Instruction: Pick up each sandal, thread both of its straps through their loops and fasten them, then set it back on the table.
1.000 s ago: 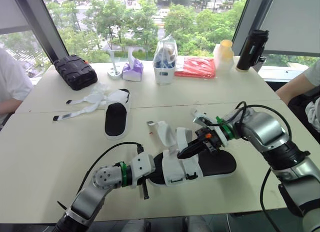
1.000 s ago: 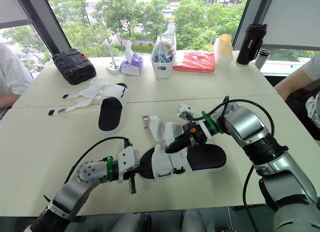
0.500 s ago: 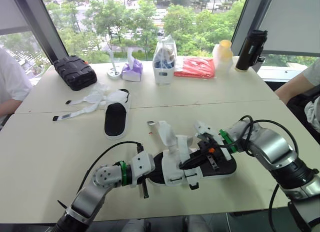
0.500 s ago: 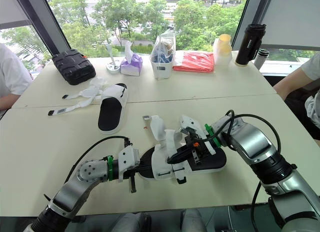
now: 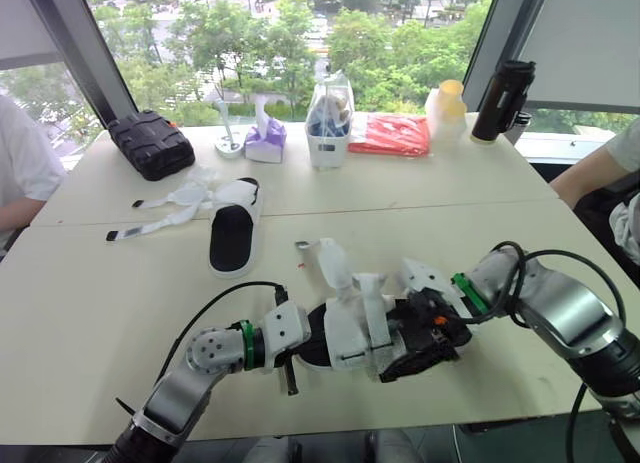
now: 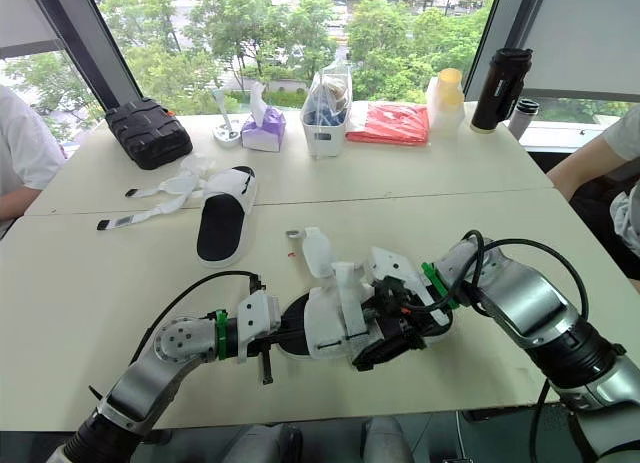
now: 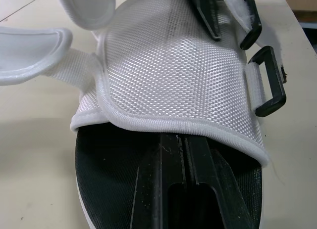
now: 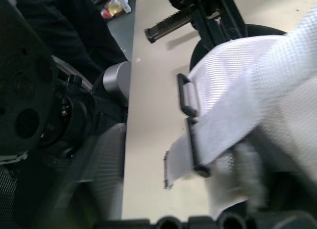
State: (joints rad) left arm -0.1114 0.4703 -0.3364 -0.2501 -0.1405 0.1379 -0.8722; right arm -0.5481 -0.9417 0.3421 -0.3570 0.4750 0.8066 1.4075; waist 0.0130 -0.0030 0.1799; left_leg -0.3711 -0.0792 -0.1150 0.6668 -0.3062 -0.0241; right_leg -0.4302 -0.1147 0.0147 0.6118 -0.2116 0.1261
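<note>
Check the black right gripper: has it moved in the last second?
Yes. Against the white mesh black-soled sandal, the black right gripper has shifted from over its far side to its near edge.

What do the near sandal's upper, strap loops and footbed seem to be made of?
Upper: white woven mesh fabric, matte, judging by its grid texture and stitched piped edge. Loop: probably rigid black plastic, smooth with a slight sheen. Footbed: black, matte, finely grained; foam or rubber, can't tell which.
</note>
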